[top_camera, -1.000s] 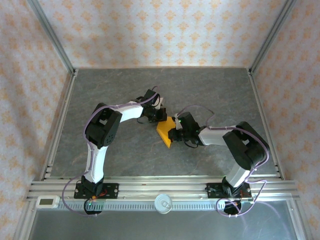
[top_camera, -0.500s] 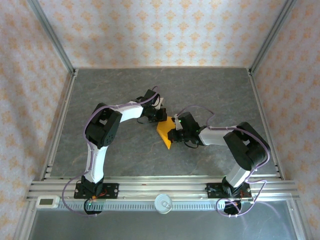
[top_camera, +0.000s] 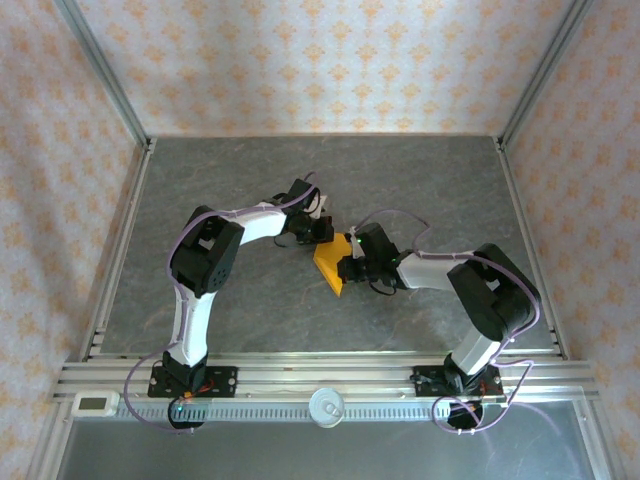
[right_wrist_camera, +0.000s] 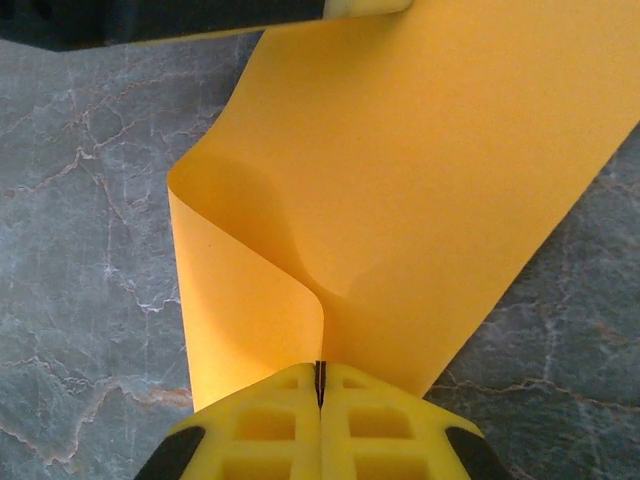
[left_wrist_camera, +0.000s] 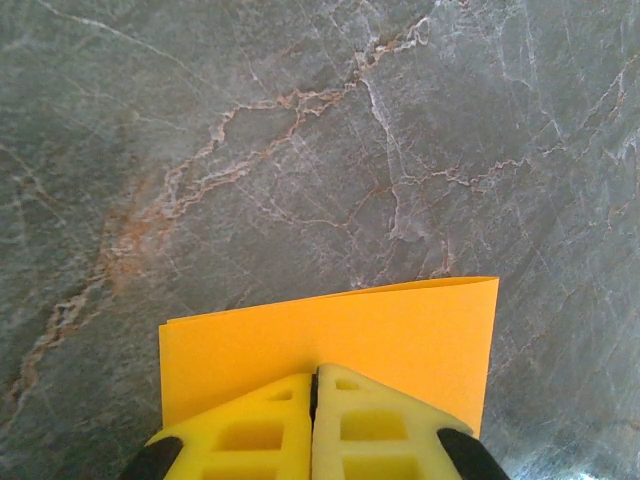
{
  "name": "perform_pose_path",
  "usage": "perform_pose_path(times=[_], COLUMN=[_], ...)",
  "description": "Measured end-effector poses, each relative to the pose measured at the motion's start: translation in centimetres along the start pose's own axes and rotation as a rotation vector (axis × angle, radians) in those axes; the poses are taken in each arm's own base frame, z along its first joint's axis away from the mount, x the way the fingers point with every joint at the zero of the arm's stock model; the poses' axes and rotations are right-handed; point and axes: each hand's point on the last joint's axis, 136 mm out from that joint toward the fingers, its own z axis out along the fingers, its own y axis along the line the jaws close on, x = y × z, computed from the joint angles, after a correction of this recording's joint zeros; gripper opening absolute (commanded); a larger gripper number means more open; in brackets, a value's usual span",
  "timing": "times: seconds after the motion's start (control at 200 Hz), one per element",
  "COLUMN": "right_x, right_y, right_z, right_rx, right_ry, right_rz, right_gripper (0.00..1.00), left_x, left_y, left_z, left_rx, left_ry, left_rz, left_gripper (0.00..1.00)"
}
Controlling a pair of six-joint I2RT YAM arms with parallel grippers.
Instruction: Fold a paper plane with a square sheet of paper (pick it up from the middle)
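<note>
The orange square sheet of paper (top_camera: 331, 266) is near the middle of the grey worktop (top_camera: 430, 180), between the two arms, with the left fingers (left_wrist_camera: 300, 430) closed on one edge and the right fingers (right_wrist_camera: 305, 410) closed on the opposite edge, where it curls over.

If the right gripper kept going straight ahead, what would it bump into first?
The right gripper is shut on the square sheet of paper, so it would shove that curled sheet first. Beyond it, probably the left gripper pinching the far edge, though depth is unclear.
</note>
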Motion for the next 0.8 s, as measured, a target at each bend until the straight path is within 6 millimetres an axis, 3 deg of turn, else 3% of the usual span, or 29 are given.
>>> perform_pose_path(times=[0.801], right_x=[0.21], right_y=[-0.31], right_z=[0.20], right_rx=[0.014], right_ry=[0.012], right_rz=[0.005], right_gripper=[0.00], left_x=[-0.01], left_y=[0.00], left_z=[0.00], left_rx=[0.000], left_ry=[0.000], left_rz=[0.000], left_gripper=[0.07])
